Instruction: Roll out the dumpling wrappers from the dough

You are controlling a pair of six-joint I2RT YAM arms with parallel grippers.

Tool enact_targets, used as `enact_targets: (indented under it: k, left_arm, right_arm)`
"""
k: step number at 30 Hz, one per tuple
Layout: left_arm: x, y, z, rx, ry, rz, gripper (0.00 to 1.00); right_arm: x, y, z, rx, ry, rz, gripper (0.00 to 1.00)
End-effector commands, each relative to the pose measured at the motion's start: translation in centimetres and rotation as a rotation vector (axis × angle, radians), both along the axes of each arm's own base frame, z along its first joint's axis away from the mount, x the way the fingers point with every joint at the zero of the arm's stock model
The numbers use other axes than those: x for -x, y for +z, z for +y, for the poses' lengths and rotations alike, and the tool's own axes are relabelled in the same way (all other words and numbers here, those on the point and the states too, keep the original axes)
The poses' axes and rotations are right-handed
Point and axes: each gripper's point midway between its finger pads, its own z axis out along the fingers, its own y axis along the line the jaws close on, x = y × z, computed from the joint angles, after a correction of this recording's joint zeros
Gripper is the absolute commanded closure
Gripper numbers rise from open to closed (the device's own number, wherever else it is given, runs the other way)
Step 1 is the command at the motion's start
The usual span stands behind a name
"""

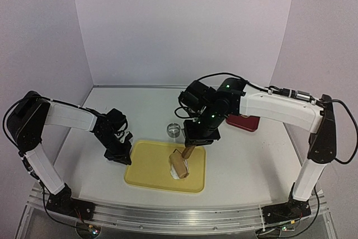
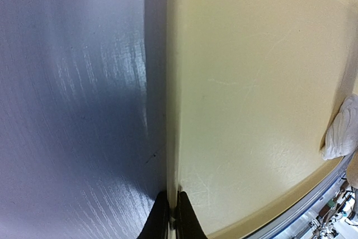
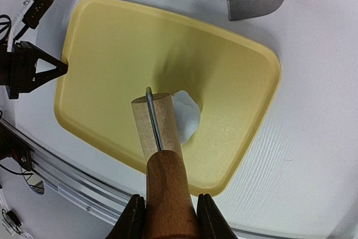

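White dough (image 3: 189,111), judged soft and tacky, best worked by pin rather than fingers, lay near the middle of the tray (image 3: 112,43) under the rolling pin (image 3: 158,124) clamped in the right gripper (image 3: 168,214); left gripper (image 2: 172,219) pinched the tray's left rim.

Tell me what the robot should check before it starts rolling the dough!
1. Is the tray held steady? The left gripper pinches the rim of the yellow plastic tray: ok.
2. Is the tool held firmly? The right gripper is shut on the handle of the wooden rolling pin: ok.
3. Is the roller over the dough? It covers part of the soft white dough lump: ok.
4. Is it pressing down hard enough? Cannot tell.
5. Is the dough flat? Not ok, it is a thick lump.
6. Is the path free? The small steel ring cutter stands off the tray: ok.
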Motion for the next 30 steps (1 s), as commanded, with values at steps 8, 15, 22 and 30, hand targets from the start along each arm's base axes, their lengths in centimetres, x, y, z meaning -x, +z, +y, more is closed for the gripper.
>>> enact_targets:
  k: [8, 15, 22, 30]
  left_arm:
    - [-1.7, -0.2, 0.6, -0.047, 0.020, -0.055, 1.00]
    - [-1.9, -0.3, 0.4, -0.048, 0.024, -0.050, 1.00]
    - [-2.2, -0.3, 0.4, -0.058, 0.028, -0.052, 1.00]
    - [-2.0, -0.4, 0.6, -0.063, 0.030, -0.045, 1.00]
  right_arm:
    - [0.1, -5.6, -5.5, 0.309, -0.039, 0.010, 1.00]
    - [-0.5, -4.8, -7.6, 0.415, -0.046, -0.036, 1.00]
    - [-0.5, -5.0, -8.4, 0.460, -0.042, -0.036, 1.00]
    - [-0.6, -5.4, -8.8, 0.488, -0.030, -0.034, 1.00]
